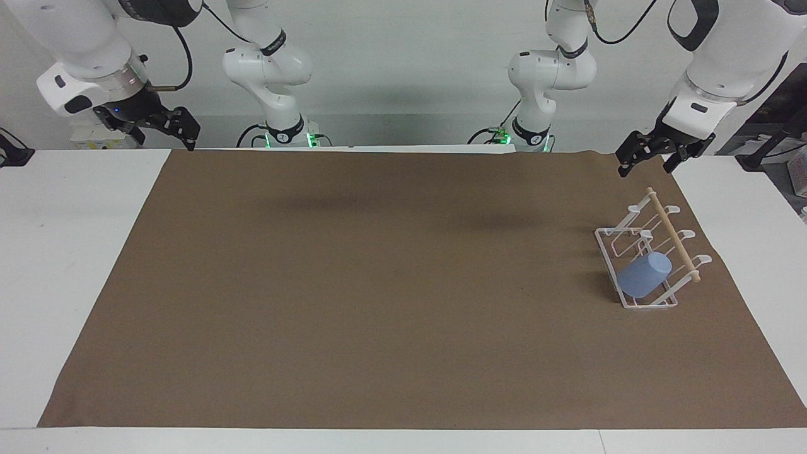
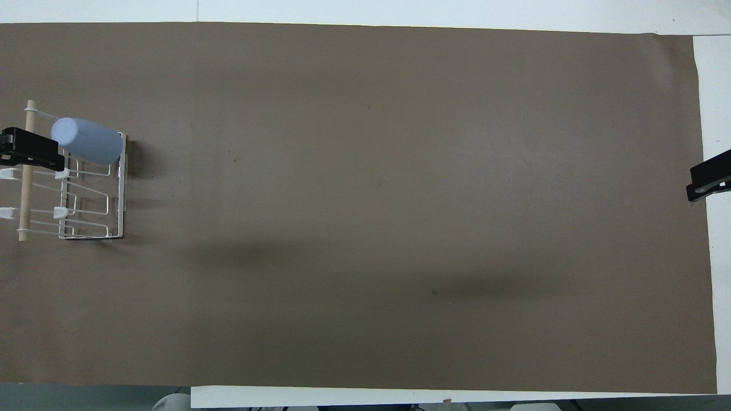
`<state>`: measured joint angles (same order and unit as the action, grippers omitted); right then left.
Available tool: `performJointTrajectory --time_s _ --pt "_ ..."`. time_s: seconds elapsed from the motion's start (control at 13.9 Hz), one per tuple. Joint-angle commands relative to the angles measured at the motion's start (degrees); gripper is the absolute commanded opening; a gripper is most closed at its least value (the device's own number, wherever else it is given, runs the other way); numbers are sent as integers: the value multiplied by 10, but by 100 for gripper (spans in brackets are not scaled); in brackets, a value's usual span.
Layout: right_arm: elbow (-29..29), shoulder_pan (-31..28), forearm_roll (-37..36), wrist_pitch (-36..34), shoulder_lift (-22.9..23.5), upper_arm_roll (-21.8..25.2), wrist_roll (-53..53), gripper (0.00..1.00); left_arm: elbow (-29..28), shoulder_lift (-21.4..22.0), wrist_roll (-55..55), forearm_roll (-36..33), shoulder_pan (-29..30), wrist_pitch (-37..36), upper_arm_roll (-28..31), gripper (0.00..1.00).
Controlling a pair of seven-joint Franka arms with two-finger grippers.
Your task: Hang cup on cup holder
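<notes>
The light-blue cup [image 1: 643, 276] hangs mouth-down and tilted on a slanted prong of the white wire cup holder [image 1: 635, 234], at the holder's end farthest from the robots. It also shows in the overhead view [image 2: 88, 140]. The holder [image 2: 91, 214] stands near the left arm's end of the brown mat, with its wooden dowel [image 1: 673, 243] across the top. My left gripper [image 1: 645, 166] is open and empty, up in the air over the holder. One of its fingers [image 2: 31, 154] shows overhead above the dowel [image 2: 24, 194]. My right gripper [image 1: 165, 133] is open and empty and waits in the air at the right arm's end.
A brown mat [image 1: 378, 284] covers most of the white table [image 1: 69, 252]. Both arm bases [image 1: 284, 132] stand at the robots' edge. One finger [image 2: 708, 181] of the right gripper shows at the mat's edge overhead.
</notes>
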<state>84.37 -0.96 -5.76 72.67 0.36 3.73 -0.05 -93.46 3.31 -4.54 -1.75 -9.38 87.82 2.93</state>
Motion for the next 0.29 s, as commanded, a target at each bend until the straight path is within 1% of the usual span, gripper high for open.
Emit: performJointTrajectory --time_s 0.0,0.14,0.22 --pt "11 -3 1 -1 -8 0 -9 99 -21 17 6 7 -1 10 0 100" --pt "9 -7 3 6 -7 0 -7 99 -20 17 6 8 0 9 0 100" --pt "9 -9 24 11 -8 3 -9 99 -21 18 6 8 1 6 0 100"
